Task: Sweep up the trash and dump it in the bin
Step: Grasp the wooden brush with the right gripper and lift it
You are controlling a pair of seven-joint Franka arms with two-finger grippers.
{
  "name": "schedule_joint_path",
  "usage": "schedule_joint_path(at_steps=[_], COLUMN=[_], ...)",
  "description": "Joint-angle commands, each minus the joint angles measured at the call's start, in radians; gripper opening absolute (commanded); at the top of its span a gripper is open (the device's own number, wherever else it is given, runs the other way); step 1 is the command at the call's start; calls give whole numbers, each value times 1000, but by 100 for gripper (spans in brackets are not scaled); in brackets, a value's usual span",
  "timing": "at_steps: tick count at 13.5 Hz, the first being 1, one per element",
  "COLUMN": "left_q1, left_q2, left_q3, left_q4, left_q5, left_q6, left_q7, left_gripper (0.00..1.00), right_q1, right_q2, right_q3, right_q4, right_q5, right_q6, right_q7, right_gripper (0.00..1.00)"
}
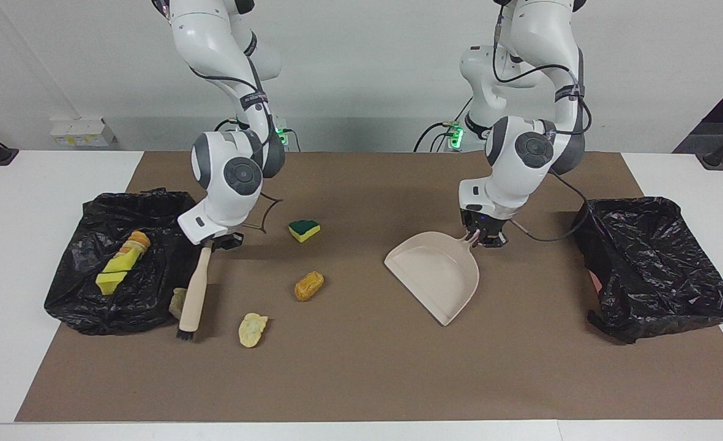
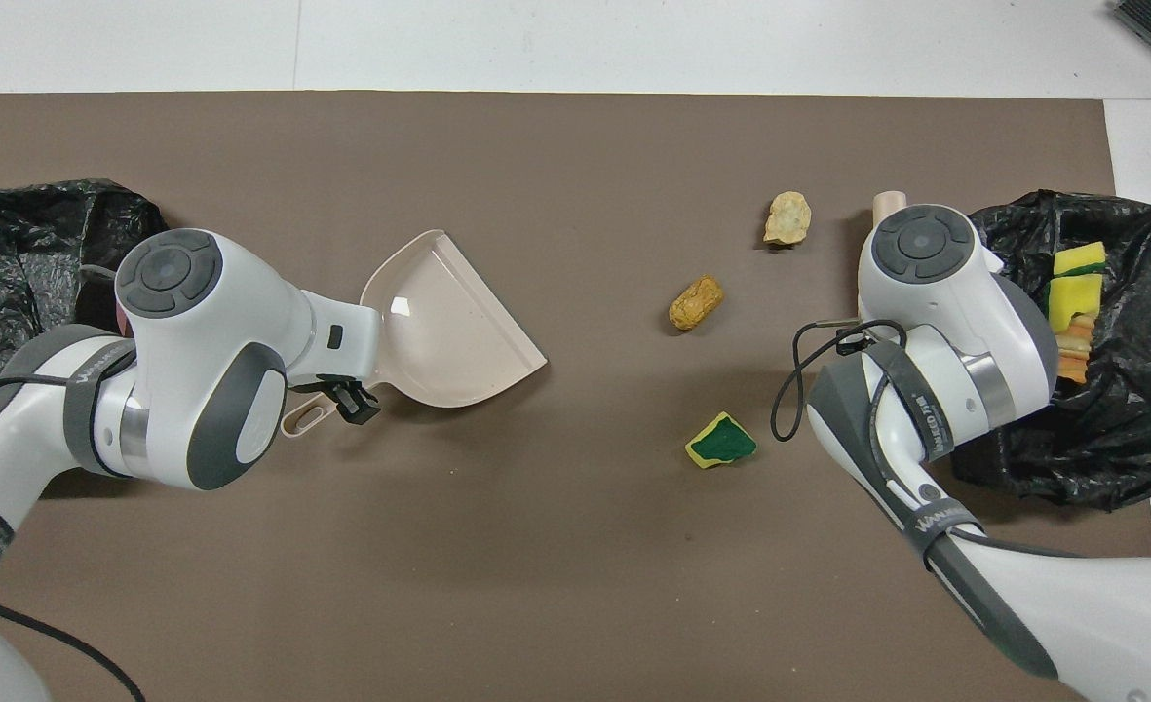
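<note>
My right gripper [image 1: 209, 244] is shut on the handle of the beige brush [image 1: 193, 293], whose black bristles are down at the mat beside the black bin [image 1: 153, 208] at the right arm's end. My left gripper [image 1: 480, 236] is open just above the handle of the beige dustpan [image 1: 438, 275], which lies on the mat with its mouth toward the trash. The loose trash lies between them: a yellow-and-green sponge wedge [image 1: 304, 230] nearest the robots, an orange-brown chunk [image 1: 308, 285], and a tan chunk [image 1: 253, 329] farthest. A small pale scrap [image 1: 177, 302] sits against the brush.
The bin at the right arm's end holds a yellow sponge and a bread-like piece [image 1: 122, 263]. A second black bin [image 1: 661, 269] stands at the left arm's end. A brown mat [image 1: 361, 380] covers the white table.
</note>
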Motion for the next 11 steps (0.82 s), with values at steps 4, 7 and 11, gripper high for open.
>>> schedule_joint_path(at_steps=[4, 7, 11], left_q1=[0, 2, 5], left_q2=[-41, -31, -31], left_q3=[0, 0, 0], left_q4=[-100, -84, -50], left_q5=[0, 23, 64], left_q6=[71, 91, 123], left_q7=[-17, -16, 91], left_gripper=[10, 0, 0], right_q1=[46, 40, 11], right_q2=[44, 35, 39], right_q3=[-5, -3, -2], right_q4=[103, 90, 48], right_q5=[51, -110, -192], right_q6=[-71, -178, -139], right_q7=[71, 107, 130], right_gripper=[0, 0, 0])
